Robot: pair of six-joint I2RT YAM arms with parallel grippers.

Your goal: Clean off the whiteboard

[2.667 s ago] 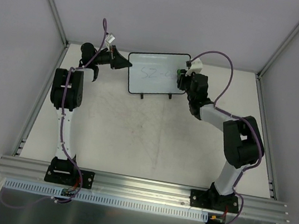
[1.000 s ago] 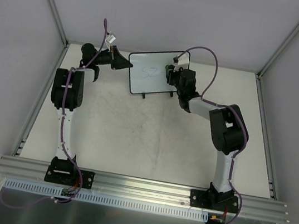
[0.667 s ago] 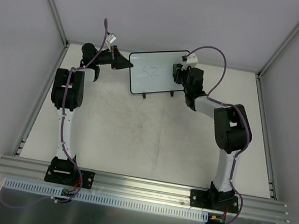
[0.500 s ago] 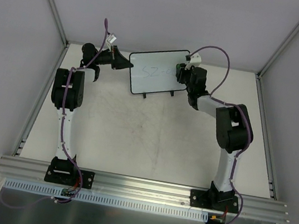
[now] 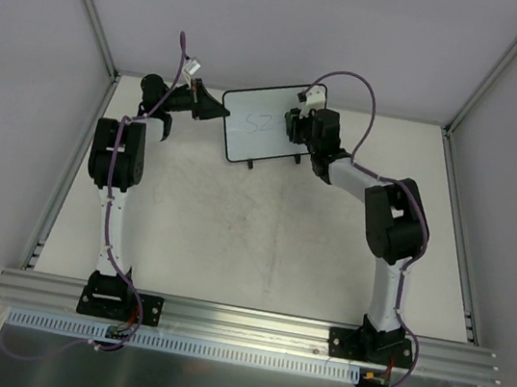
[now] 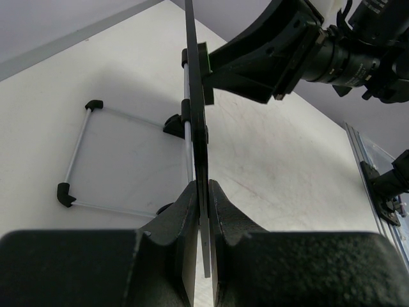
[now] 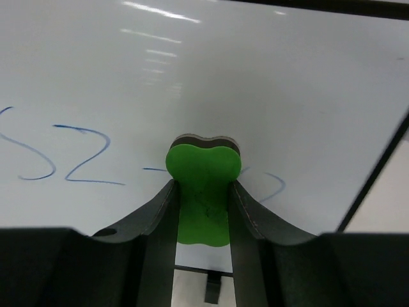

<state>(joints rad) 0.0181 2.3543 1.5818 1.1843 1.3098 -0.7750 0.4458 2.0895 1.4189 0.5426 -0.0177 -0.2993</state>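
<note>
The whiteboard (image 5: 253,130) stands upright at the back of the table, white with a thin black frame and blue writing "S2". My left gripper (image 5: 220,110) is shut on its left edge; the left wrist view shows the board edge-on (image 6: 195,109) between the jaws. My right gripper (image 5: 294,127) is shut on a green eraser (image 7: 203,192) and presses it against the board's face (image 7: 255,83), on the right part of the writing. Blue strokes show on both sides of the eraser.
Two small black feet (image 5: 247,165) hold the board on the table. Metal rails (image 5: 67,175) run along the table's left and right sides. A light-grey wall rises just behind the board. The arm bases sit at the near edge.
My right gripper has swept the eraser back and forth over the board's right part, and now it stands further left than half a second ago. The left arm and board have not moved.
</note>
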